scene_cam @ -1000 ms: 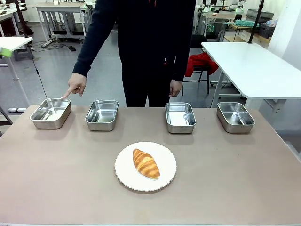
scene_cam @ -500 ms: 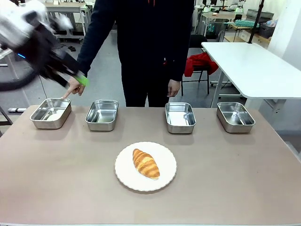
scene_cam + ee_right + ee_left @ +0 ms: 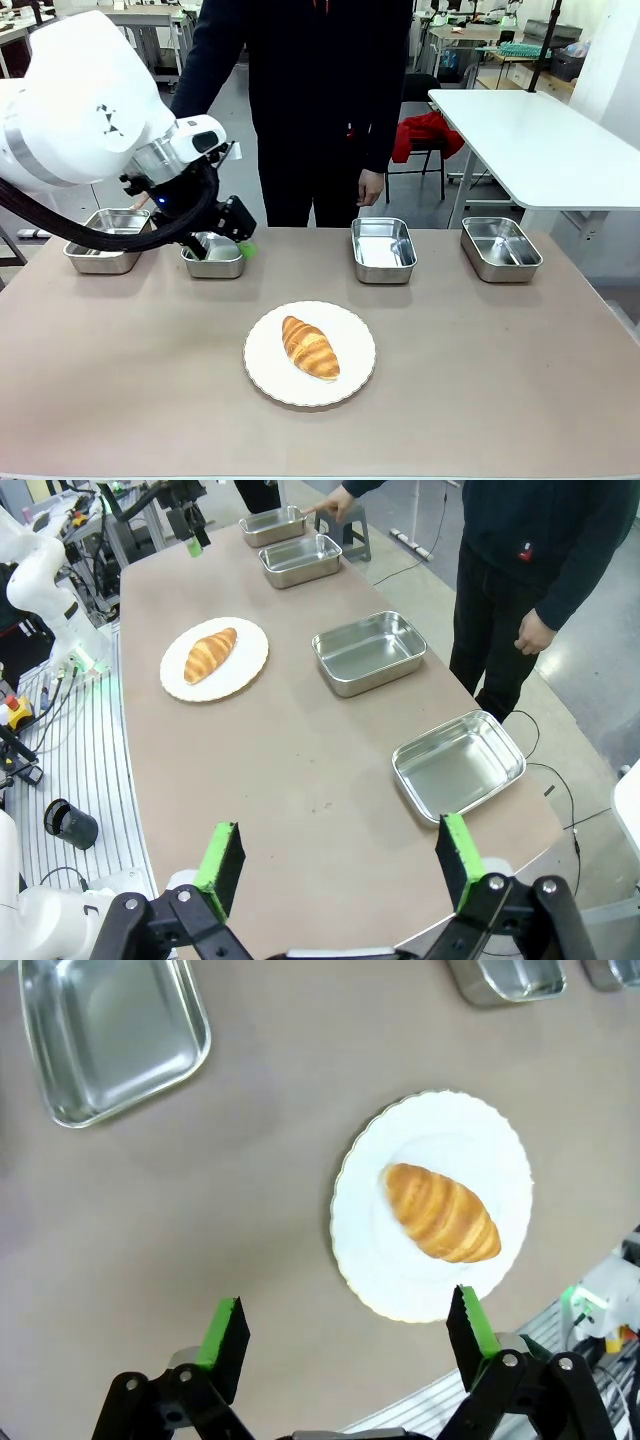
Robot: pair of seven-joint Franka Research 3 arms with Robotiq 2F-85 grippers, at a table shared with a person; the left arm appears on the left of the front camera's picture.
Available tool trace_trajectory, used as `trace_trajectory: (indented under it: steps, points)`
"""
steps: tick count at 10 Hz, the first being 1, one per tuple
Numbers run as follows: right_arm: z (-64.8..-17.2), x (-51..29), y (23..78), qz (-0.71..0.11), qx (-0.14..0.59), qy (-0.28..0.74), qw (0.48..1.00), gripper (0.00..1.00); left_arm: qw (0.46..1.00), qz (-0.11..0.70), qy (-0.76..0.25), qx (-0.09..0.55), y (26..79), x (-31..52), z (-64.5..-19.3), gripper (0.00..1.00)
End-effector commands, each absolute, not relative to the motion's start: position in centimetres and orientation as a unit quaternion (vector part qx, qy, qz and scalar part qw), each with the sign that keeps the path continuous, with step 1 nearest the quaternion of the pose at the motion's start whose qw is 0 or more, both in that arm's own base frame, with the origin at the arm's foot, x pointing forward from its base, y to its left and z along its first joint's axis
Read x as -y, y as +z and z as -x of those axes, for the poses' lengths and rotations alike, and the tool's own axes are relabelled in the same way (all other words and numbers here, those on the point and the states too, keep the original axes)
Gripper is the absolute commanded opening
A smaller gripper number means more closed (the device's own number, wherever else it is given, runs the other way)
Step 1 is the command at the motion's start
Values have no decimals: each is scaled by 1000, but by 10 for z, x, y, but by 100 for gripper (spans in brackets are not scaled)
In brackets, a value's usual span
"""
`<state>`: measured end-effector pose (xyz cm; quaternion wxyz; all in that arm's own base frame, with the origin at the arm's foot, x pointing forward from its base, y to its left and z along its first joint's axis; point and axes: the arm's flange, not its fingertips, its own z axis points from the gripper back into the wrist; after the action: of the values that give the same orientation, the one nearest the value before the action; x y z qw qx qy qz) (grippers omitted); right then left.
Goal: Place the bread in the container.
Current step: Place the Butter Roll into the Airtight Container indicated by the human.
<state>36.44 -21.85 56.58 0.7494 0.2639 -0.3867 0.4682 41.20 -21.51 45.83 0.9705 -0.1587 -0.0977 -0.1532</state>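
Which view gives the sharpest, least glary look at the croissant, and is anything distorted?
Left wrist view: croissant sharp and evenly lit on the white plate, no glare; the steel pan shows soft reflections. Front view: croissant sharp, light even. Right wrist view: the wide angle bends the edges of the table; croissant small but clear.

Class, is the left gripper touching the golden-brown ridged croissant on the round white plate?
Apart. Front view: a stretch of bare brown table separates the left gripper from the golden-brown ridged croissant.

Open table (image 3: 480, 380) rings the plate (image 3: 358, 350); the left arm (image 3: 90, 110) seemingly overhangs the container (image 3: 95, 263) and neighbouring pan (image 3: 215, 267).
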Motion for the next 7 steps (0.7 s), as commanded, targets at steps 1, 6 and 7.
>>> trace_trajectory:
  steps: [1,6,7]
  points:
    - [-364,219,567,-262,389,468,749,100,966,173,-152,116,467,227,-403,100]
    - [-364,219,567,-262,389,468,749,100,984,136,-84,76,470,267,-375,100]
    - [-364,219,567,-262,389,468,749,100,989,121,-40,73,474,286,-355,100]
